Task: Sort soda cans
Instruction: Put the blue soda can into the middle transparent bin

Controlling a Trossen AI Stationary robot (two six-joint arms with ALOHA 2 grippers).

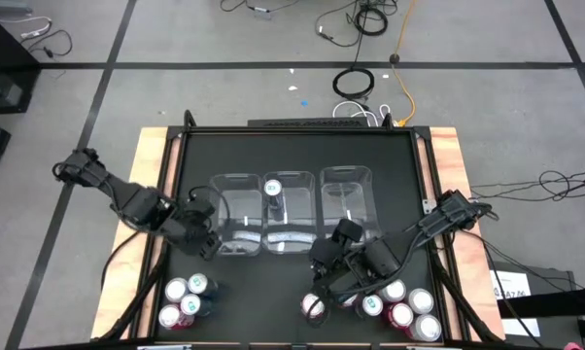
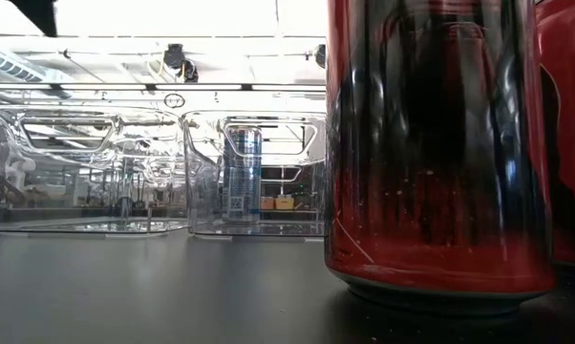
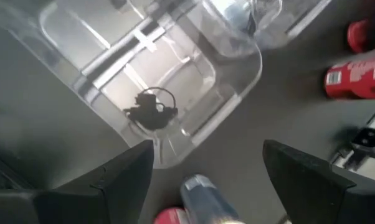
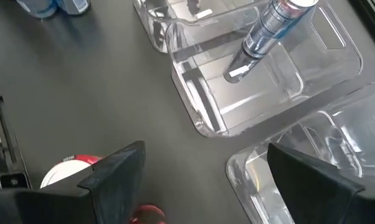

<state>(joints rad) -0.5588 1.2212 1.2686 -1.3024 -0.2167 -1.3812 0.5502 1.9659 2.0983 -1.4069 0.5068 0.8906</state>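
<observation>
Sorting of soda cans, early stage: three clear bins (image 1: 291, 216) side by side on the dark counter (image 1: 292, 151), with only one blue can (image 1: 272, 188) standing upright in the middle bin, well apart from the rest. Left cluster of cans (image 1: 184, 299) near the front edge; right cluster of cans (image 1: 399, 306) likewise at the front, with one further red can (image 1: 315, 307) just beside it toward the centre. Left hand (image 1: 203, 240) hanging at the front corner of the left bin, fingers spread apart, released, nothing between them; a blue can and a red one visible just beneath in the left wrist view. Right hand (image 1: 324, 275) poised between the middle bin and the right cluster, fingers likewise parted and empty, touching no can as far as can be judged. Probable risks: a descent into the tight right cluster nudging or toppling neighbouring cans, owing to the small gaps between them; a finger clipping a bin wall during transfer, owing to the closeness of both hands to the bins; a can released off-centre tipping against the blue can already placed.
</observation>
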